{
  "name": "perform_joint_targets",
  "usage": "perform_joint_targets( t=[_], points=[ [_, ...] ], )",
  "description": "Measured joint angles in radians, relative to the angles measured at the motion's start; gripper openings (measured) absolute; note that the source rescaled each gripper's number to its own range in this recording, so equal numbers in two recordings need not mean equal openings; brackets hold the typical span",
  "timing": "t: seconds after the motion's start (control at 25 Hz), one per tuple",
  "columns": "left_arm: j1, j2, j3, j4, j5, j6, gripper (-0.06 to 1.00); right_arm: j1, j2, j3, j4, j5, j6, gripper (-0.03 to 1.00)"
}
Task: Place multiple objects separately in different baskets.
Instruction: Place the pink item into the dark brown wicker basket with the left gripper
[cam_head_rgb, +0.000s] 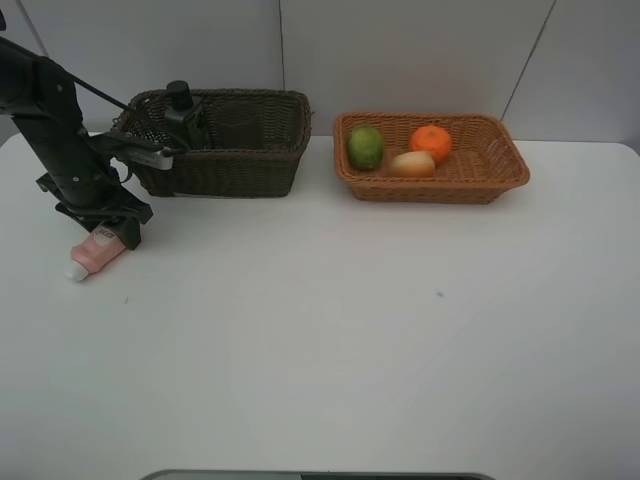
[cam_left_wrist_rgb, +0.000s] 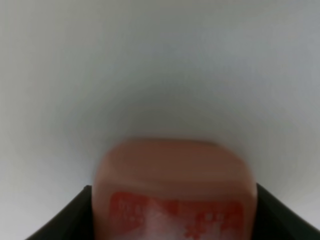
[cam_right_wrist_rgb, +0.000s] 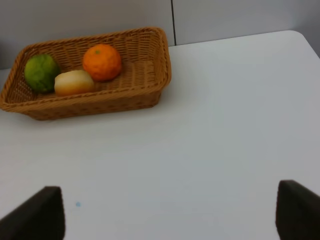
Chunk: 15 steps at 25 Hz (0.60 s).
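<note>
The pink tube (cam_head_rgb: 92, 253) lies on the white bench (cam_head_rgb: 330, 330) at its left edge, white cap pointing toward the front. The left tool (cam_head_rgb: 118, 236) is down over the tube's rear end, its dark fingers (cam_left_wrist_rgb: 65, 220) on either side of the tube and closed on it. The dark brown basket (cam_head_rgb: 250, 165) behind holds the dark green pump bottle (cam_head_rgb: 186, 112). The light basket (cam_head_rgb: 480, 170) holds the lime (cam_head_rgb: 366, 147), the orange (cam_head_rgb: 431, 142) and the pale peach-like fruit (cam_head_rgb: 412, 164). The right tool (cam_right_wrist_rgb: 170, 215) stands open above bare bench.
</note>
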Motion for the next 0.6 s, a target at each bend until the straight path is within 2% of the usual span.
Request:
perform_joint_targets(
  t=[0.4, 0.6],
  points=[
    [0.000, -0.004, 0.000, -0.011, 0.000, -0.015, 0.70, 0.000, 0.000, 0.000, 0.000, 0.000, 0.000, 0.81],
    [0.000, -0.078, -0.014, -0.011, -0.003, -0.091, 0.70, 0.000, 0.000, 0.000, 0.000, 0.000, 0.000, 0.81]
  ],
)
